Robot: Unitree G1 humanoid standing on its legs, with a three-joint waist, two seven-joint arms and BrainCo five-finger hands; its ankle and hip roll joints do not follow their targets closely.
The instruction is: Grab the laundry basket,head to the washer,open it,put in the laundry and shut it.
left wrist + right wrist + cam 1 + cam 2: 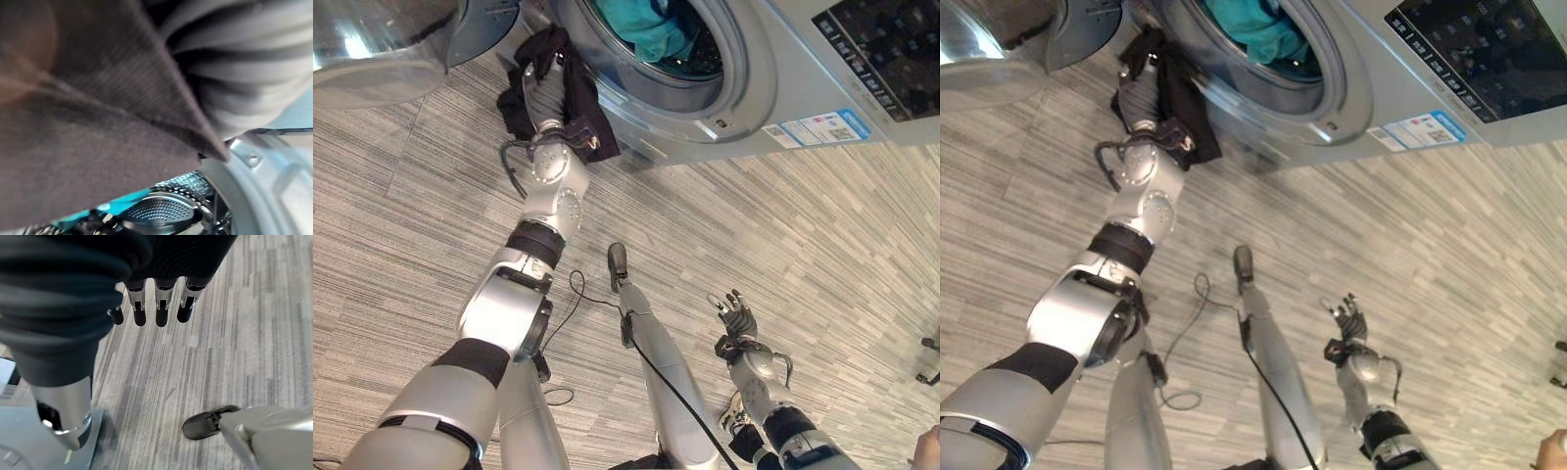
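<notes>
One dark garment (548, 83) draped over left hand (540, 98) at washer (744, 88) mouth for loading; its fingers nearly closed. Right hand (736, 315) idle, fingers spread.

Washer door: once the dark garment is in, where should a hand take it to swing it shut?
Take the washer door at its free outer rim, coming from the robot's left, judging by how it stands swung wide open left of the drum opening.
</notes>
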